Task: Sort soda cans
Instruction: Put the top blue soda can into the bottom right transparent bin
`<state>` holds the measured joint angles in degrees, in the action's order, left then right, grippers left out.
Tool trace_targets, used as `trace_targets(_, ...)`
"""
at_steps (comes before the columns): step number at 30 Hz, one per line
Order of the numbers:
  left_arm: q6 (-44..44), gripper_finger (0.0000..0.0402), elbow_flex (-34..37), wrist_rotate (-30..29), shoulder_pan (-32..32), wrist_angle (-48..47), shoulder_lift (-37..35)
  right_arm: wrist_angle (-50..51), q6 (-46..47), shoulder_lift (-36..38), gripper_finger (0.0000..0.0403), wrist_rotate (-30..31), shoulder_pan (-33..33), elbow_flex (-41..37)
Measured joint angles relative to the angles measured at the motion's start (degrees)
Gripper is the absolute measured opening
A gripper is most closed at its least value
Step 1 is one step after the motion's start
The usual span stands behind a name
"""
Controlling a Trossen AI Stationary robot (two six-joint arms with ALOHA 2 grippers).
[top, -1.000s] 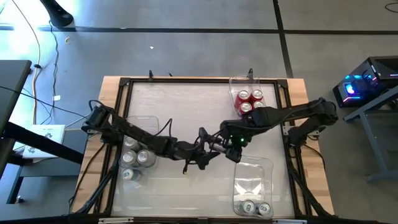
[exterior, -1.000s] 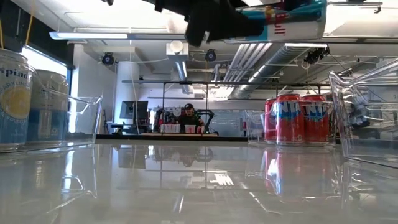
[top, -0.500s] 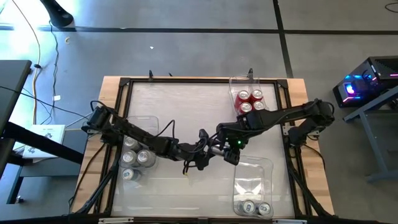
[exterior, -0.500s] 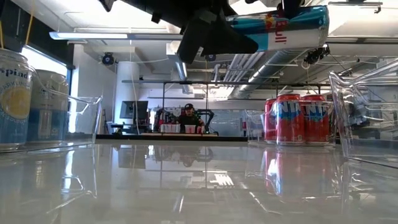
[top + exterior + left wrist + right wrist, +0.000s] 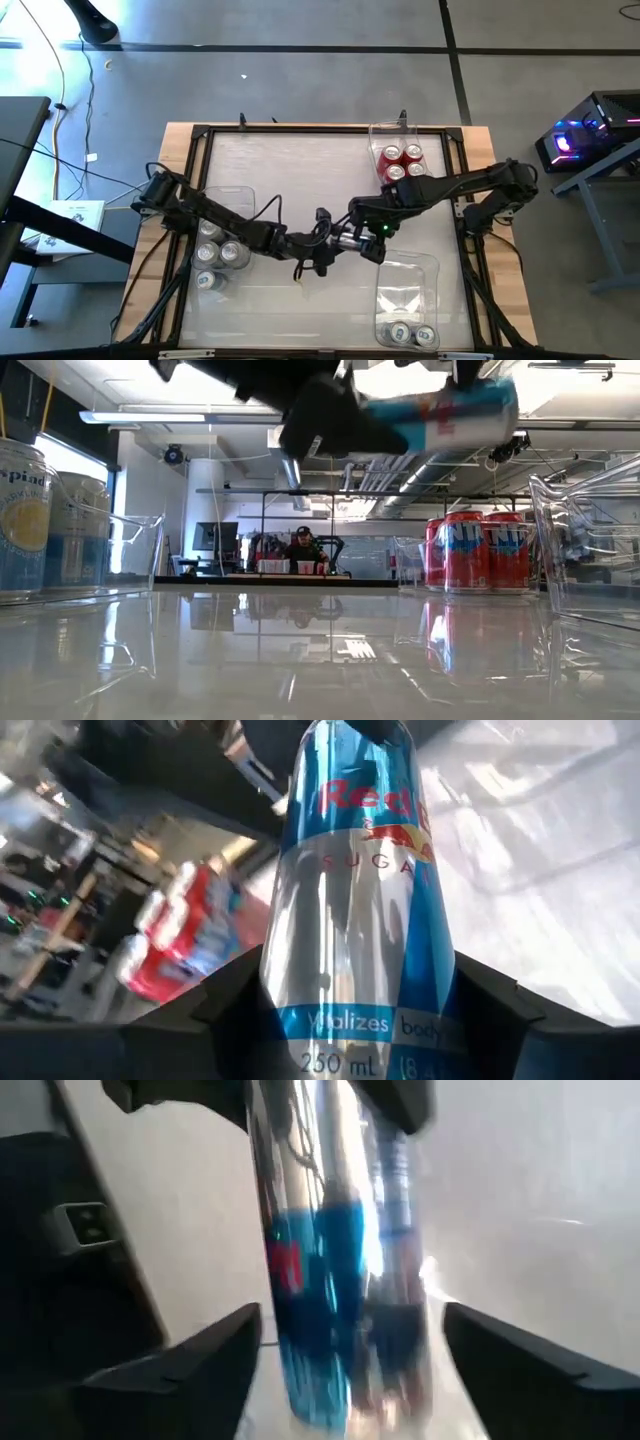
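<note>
A blue-and-silver soda can [image 5: 345,240] lies roughly level in the air over the table's middle, between my two grippers. My left gripper [image 5: 325,248] is shut on it. In the low view the can [image 5: 440,415] is near the top, its left end inside the dark left gripper [image 5: 320,415]. My right gripper [image 5: 362,232] faces it from the table's right, open. In the right wrist view its fingers [image 5: 180,1370] stand wide on either side of the can [image 5: 330,1280]. Whether they touch it, I cannot tell. My left gripper pinches the can between its two fingers [image 5: 215,1010] on the body near the base end [image 5: 300,1020], where the "250 mL" print is. It comes level from the table's left, along the can's length. The can is lifted clear, slightly tilted, right end higher.
Three clear bins sit on the table: one at the left with silver cans [image 5: 220,250], one at the far right with red cans [image 5: 400,160], one at the near right with two cans [image 5: 410,335]. A person [image 5: 303,545] sits far behind the table.
My right gripper has opened wider around the can's free end. The can has sunk slightly in the low view and tipped, its left end now lower than its right.
</note>
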<state>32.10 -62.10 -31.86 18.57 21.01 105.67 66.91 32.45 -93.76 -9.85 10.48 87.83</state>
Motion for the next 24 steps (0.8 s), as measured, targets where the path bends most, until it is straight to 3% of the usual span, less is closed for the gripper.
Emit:
trace_targets(3,-4.0,0.0227,2.5,0.0,-0.7,1.2,0.0,2.2,-0.4,1.4,0.0345,8.4,1.4,0.0)
trace_targets(7,-9.8,0.0227,7.1,-0.6,-1.5,7.2,0.0,4.2,2.1,5.2,0.0353,18.6,4.9,0.0)
trace_targets(13,-16.6,0.0227,14.3,-2.0,-1.8,25.1,-0.9,0.5,10.5,14.4,0.0356,38.3,14.4,-6.7)
trace_targets(18,-17.4,0.0227,17.4,-1.9,-1.3,39.7,-1.0,-18.1,14.3,21.8,0.0356,53.7,21.6,-21.6)
trace_targets(24,-14.1,0.0227,17.4,-2.0,-0.5,48.0,-1.0,-54.9,5.6,23.8,0.0357,61.5,21.9,-37.4)
